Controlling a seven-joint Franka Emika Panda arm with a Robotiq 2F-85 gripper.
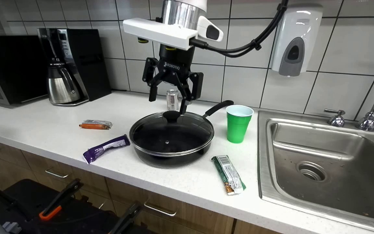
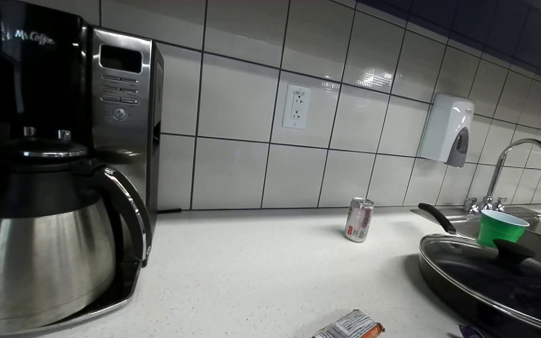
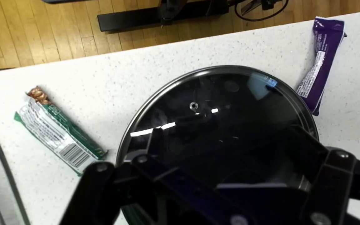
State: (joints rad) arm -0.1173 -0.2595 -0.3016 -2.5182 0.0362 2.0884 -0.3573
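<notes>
The pincer (image 1: pixel 168 101) spreads wide, empty, hanging over the glass lid (image 1: pixel 171 136), which sits on the black pan (image 1: pixel 170 161) on the table (image 1: pixel 60 126)! An off-centre descent could clip the knob (image 1: pixel 171 116), perhaps skidding the lid sideways.

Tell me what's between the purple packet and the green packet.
The lidded black pan stands between the purple packet and green packet, as an exterior view and the wrist view show.

Black claw (image 1: pixel 168 101) lettered ROBOTIQ, silver cylindrical collar (image 1: pixel 180 15), white bar-shaped housing (image 1: pixel 161 33), bundled black cables (image 1: pixel 275 20)
</notes>
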